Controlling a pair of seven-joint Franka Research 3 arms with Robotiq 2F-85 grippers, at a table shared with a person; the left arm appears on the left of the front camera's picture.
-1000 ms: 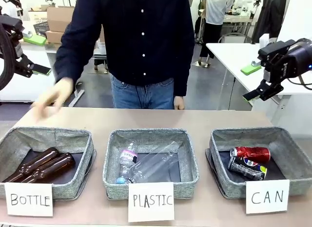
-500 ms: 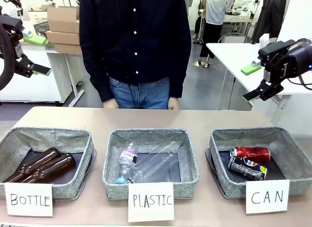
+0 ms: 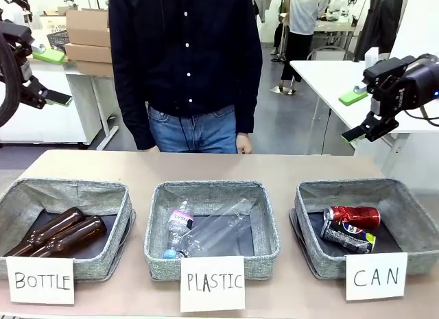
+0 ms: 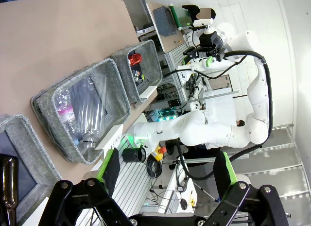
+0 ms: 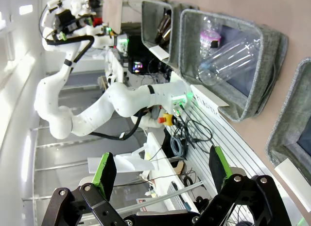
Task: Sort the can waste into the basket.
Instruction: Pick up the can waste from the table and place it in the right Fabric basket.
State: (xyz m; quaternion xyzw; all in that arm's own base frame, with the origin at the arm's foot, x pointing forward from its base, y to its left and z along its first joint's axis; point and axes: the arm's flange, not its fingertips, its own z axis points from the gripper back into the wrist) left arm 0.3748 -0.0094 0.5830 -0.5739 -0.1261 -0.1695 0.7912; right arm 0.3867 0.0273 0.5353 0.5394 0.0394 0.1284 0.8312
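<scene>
A shiny red can [image 3: 353, 215] and a dark silver-blue can [image 3: 348, 237] with yellow marks lie side by side inside the grey basket [image 3: 411, 219] signed "CAN" at the table's right. My right gripper [image 3: 355, 114] hangs open high above that basket, holding nothing. Far up at the left, my left gripper [image 3: 53, 76] is open and empty too. The left wrist view shows its own gripper [image 4: 167, 170] open, with the red can [image 4: 135, 58] in the farthest basket [image 4: 148, 51]. My right gripper [image 5: 160, 172] is open in its wrist view, with the basket [image 5: 291, 121] at the edge.
The middle bin [image 3: 267, 230] signed "PLASTIC" holds a clear bottle [image 3: 206, 233]. The left bin [image 3: 20, 195] signed "BOTTLE" holds brown glass bottles [image 3: 58, 233]. A person [image 3: 188, 58] in a dark shirt stands at the table's far edge, hands at their sides.
The person drew their hand back from above the table's left side and straightened up. Both arms and the cans stayed still.
</scene>
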